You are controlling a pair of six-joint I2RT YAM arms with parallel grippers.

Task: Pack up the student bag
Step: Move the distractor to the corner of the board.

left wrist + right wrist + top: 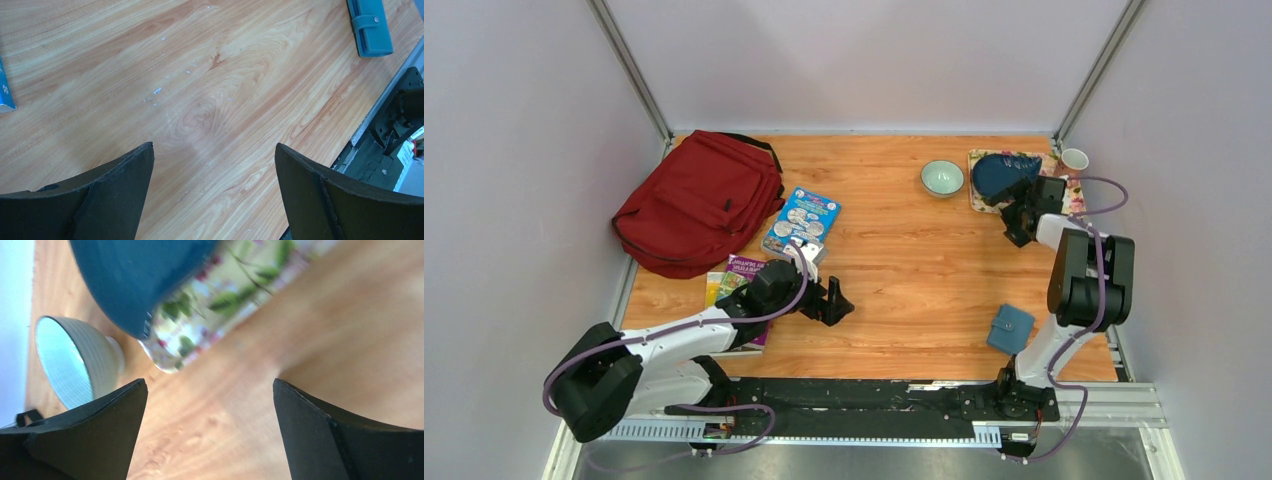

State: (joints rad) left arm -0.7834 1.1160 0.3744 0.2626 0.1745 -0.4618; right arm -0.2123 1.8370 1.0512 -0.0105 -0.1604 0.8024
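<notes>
1. The student bag (699,200) lies flat at 10 o'clock on the table (904,260), close to the left wall. A blue book (802,220) sits just beside it at its 4 o'clock.
2. Handling, as judged: the fabric is soft and limp and probably light while unpacked, so it is apt to sag and drag rather than keep its shape. The best hold is the black strap loop (762,150) at its far edge, or a zipper pull. Whether the zippers are open cannot be told.
3. Left gripper (834,300): its fingers are spread wide and hold nothing. It hangs over bare wood just off centre toward 7 o'clock, well apart from the bag.
4. Right gripper (1014,215): its fingers are spread wide and hold nothing. It is at 2 o'clock, near the floral mat (220,295) and the bowl (75,360), with no contact visible.
</notes>
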